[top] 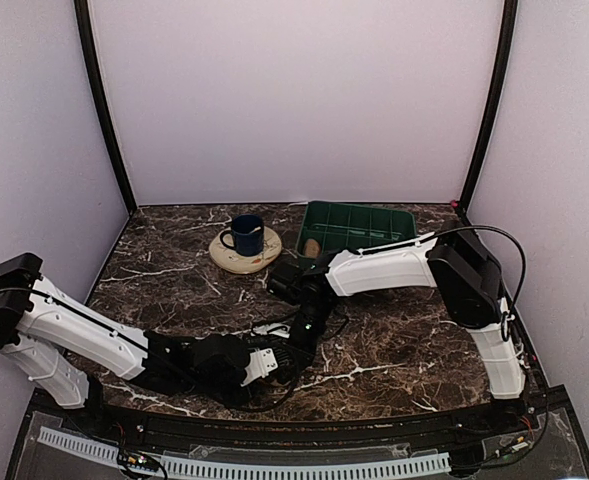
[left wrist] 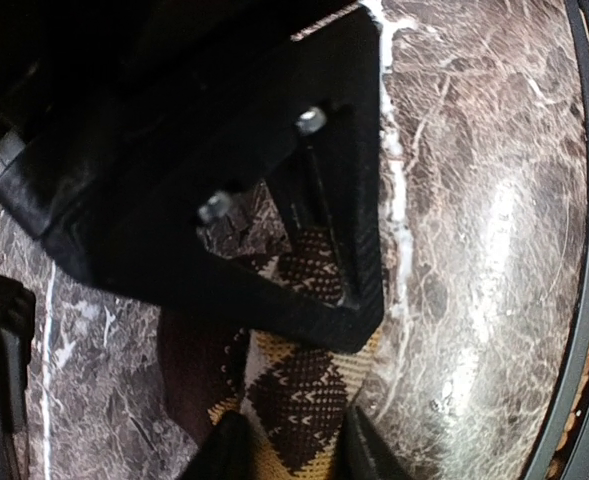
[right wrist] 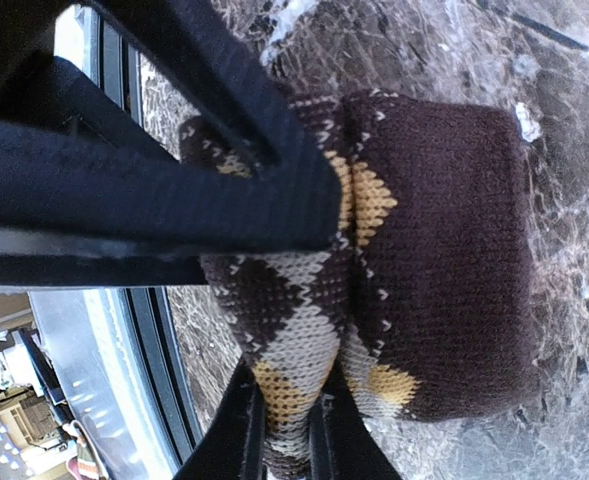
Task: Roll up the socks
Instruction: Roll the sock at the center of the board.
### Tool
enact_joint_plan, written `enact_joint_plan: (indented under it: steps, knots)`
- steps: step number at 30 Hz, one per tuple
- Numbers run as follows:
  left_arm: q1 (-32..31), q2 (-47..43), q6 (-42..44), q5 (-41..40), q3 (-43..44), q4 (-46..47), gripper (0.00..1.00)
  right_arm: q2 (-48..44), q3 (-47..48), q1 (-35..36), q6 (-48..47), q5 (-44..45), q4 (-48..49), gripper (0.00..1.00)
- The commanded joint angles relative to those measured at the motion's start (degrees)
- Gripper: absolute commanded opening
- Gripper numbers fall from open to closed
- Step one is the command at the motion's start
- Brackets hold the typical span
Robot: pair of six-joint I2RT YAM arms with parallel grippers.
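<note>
2 grippers meet on the argyle sock [right wrist: 434, 250], midway along the near edge of the dark veined marble tabletop [top: 174, 260]. My right gripper [right wrist: 289, 440] pinches a folded layer, I judge to stop the part-made roll springing open; my left gripper [left wrist: 296, 450] is closing on the sock's flat tail. A tan bundle [top: 312, 247], probably the other sock, sits in the green tray [top: 359, 208] by the far edge, right of its middle. Plain pale walls enclose everything.

Left arm [top: 74, 325] and right arm [top: 379, 268] white-shelled, black-jointed; black cable [top: 509, 240] at the right; screws [left wrist: 311, 120] seemingly silver.
</note>
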Motion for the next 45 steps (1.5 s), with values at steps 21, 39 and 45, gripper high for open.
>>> enact_joint_plan:
  steps: [21, 39, 45]
  knots:
    - [0.3, 2.2, -4.2, 3.7, 0.8, -3.2, 0.00, -5.0, -10.1, -3.9, 6.0, -8.5, 11.2, 0.33]
    - [9.8, 1.3, -8.2, 22.7, 2.5, -7.6, 0.00, -17.1, -26.5, -7.9, 17.6, -5.0, 34.3, 0.38]
    - [14.4, 5.0, -9.2, 32.7, 5.9, -12.1, 0.00, -20.9, -32.7, -7.9, 18.1, 1.2, 40.1, 0.40]
